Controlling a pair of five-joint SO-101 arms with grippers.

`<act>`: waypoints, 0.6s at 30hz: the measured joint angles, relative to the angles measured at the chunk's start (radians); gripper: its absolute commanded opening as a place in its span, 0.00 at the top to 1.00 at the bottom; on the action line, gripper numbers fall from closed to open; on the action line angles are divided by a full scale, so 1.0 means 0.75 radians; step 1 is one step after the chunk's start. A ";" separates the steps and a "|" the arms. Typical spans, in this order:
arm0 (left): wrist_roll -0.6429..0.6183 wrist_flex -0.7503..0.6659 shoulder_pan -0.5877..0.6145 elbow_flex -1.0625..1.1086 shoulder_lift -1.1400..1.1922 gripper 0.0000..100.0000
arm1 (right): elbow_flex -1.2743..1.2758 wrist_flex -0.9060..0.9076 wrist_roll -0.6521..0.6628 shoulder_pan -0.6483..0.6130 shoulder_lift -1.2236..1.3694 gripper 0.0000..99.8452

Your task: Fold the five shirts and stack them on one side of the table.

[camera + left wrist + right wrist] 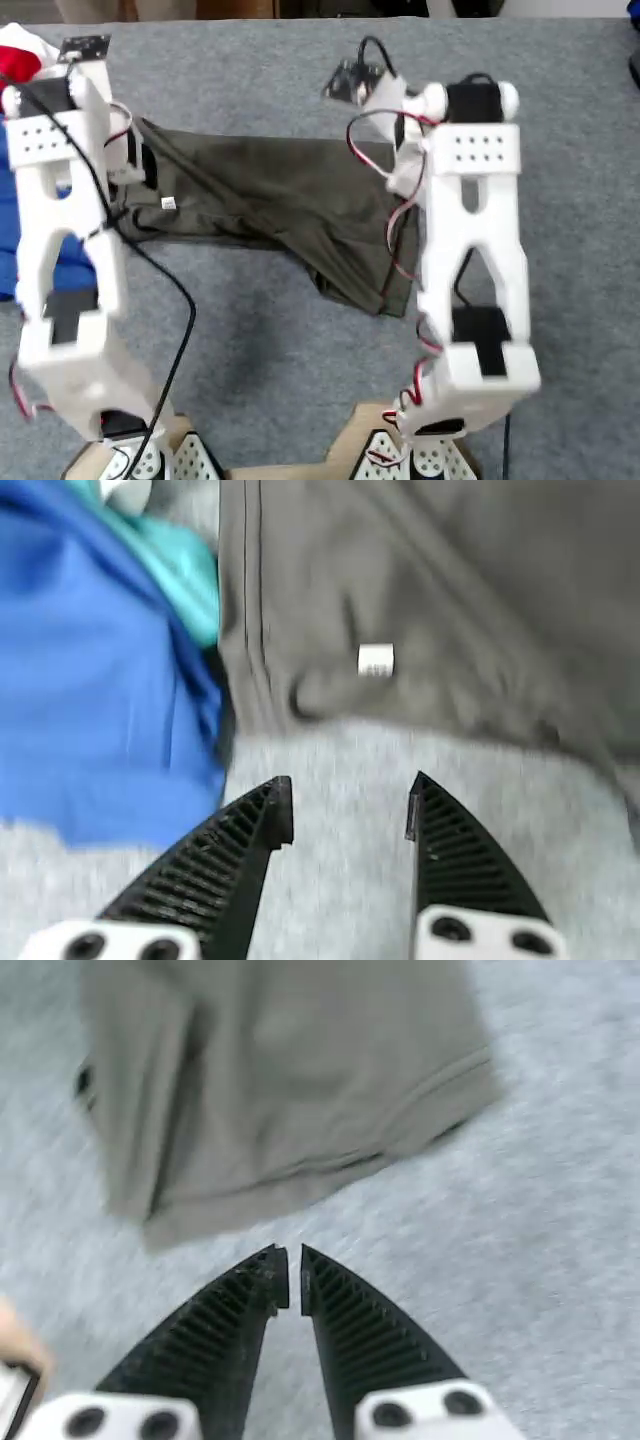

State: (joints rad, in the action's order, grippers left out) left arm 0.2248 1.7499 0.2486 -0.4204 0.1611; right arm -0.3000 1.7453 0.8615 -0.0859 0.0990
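Two claws hung empty: the left claw (350, 810) spread, the right claw (288, 1278) nearly pressed together, each just off the olive shirt (280, 200). Soft and creased, the shirt lay mid-table (250, 340), long axis from 9 to 4 o'clock. A blue shirt (90, 680) bunched at 9. Both arms stretched from 6 toward 12.

Olive shirt (270, 190), blue shirt (90, 680) — grey table (250, 340)
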 measured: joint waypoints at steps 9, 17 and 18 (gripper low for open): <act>0.000 0.000 -0.010 0.794 -0.874 0.80 | 0.769 -0.221 0.108 -0.004 -0.266 0.95; 0.010 0.000 0.063 1.272 -1.483 0.80 | 1.121 -0.372 -0.031 -0.100 -0.426 0.98; 0.035 0.000 0.100 1.307 -1.526 0.80 | 1.131 -0.372 -0.070 -0.131 -0.434 0.98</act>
State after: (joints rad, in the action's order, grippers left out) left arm 0.2509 1.7499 0.3237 0.5600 -0.9835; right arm 0.5485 1.4661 0.8094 -0.1841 -0.2263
